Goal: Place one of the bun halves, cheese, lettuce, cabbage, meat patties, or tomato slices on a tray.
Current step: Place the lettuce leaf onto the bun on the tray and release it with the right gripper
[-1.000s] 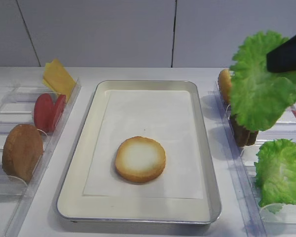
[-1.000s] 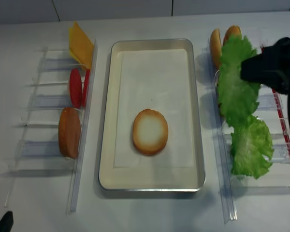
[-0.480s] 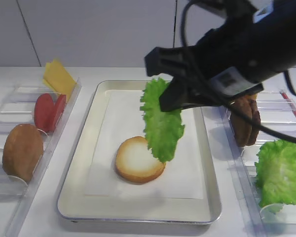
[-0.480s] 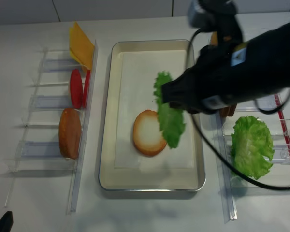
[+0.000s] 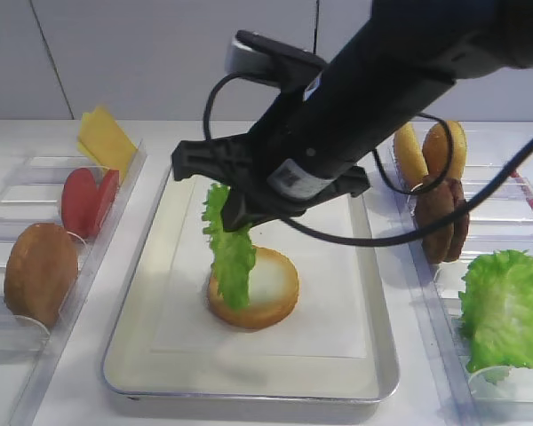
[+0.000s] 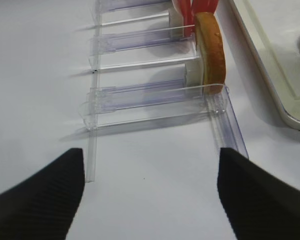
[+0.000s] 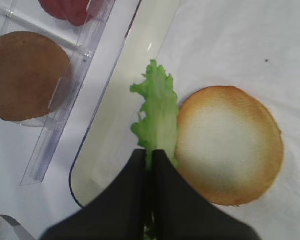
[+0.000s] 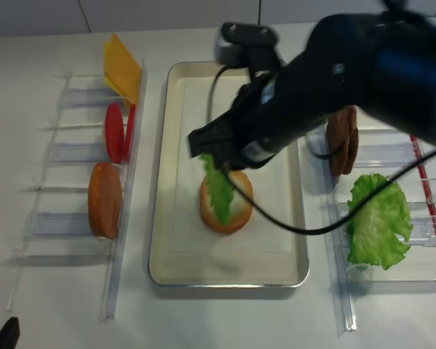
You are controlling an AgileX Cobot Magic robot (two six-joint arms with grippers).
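My right gripper (image 7: 151,152) is shut on the top edge of a frilly green lettuce (image 7: 157,117) leaf. The lettuce (image 5: 231,257) hangs edge-down over the left side of a flat bun half (image 5: 271,288) with a pale toasted face. That bun half (image 8: 236,207) lies on the white liner of the silver tray (image 5: 346,337). From above, the right gripper (image 8: 207,153) is over the tray's middle. My left gripper (image 6: 150,152) is open above bare table in front of the left bin, nothing between its fingers.
The clear left bin (image 5: 18,222) holds yellow cheese (image 5: 107,142), red tomato slices (image 5: 87,200) and a domed bun half (image 5: 40,271). The right bin holds bun halves (image 5: 431,151), dark meat patties (image 5: 442,222) and a large cabbage leaf (image 5: 506,306).
The right arm has carried the lettuce left from over the right bins, across the tray, and down to the bun half. The left gripper stays put.
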